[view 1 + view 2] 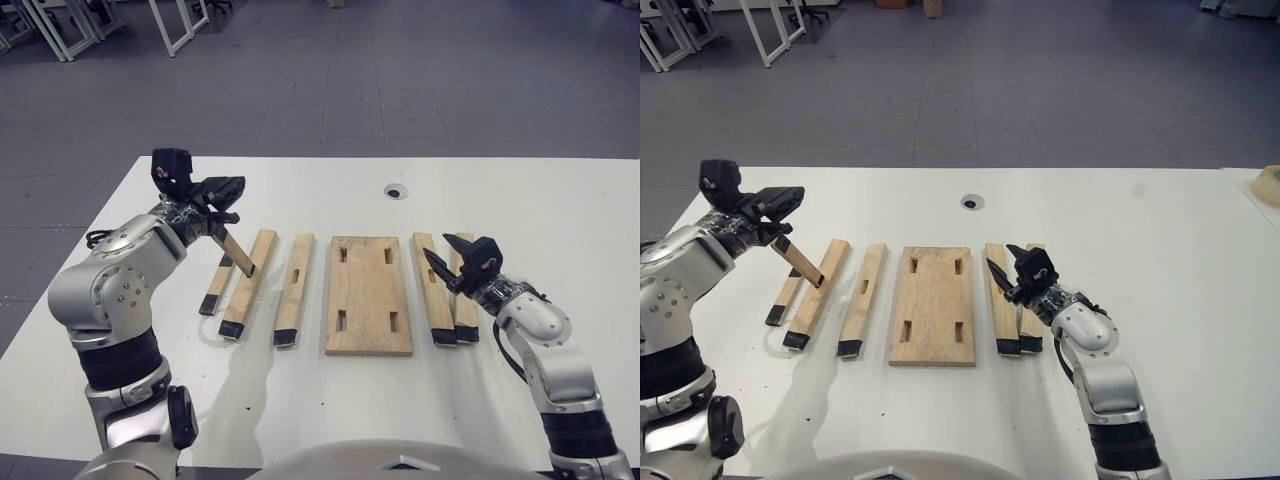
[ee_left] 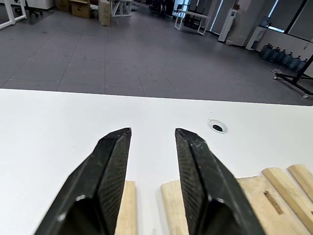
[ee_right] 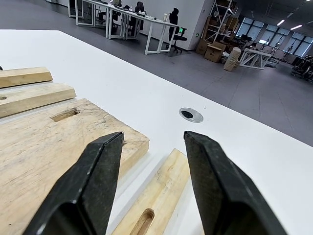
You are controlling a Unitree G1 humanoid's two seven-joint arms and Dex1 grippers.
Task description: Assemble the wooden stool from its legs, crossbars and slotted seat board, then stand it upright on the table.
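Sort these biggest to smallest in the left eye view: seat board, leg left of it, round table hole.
Largest: seat board.
Then: leg just left of it.
Smallest: table hole, though it sits farther back.

Legs (image 1: 294, 288) and seat board (image 1: 369, 295) lie in a tight row across the desk (image 1: 560, 210), slim gaps between; a crossbar (image 1: 238, 252) slants above the left ones. Open surface beyond, around the cable hole (image 1: 397, 190).

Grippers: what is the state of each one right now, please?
Left gripper: partly open, holding nothing.
Right gripper: open, holding nothing, above a leg.
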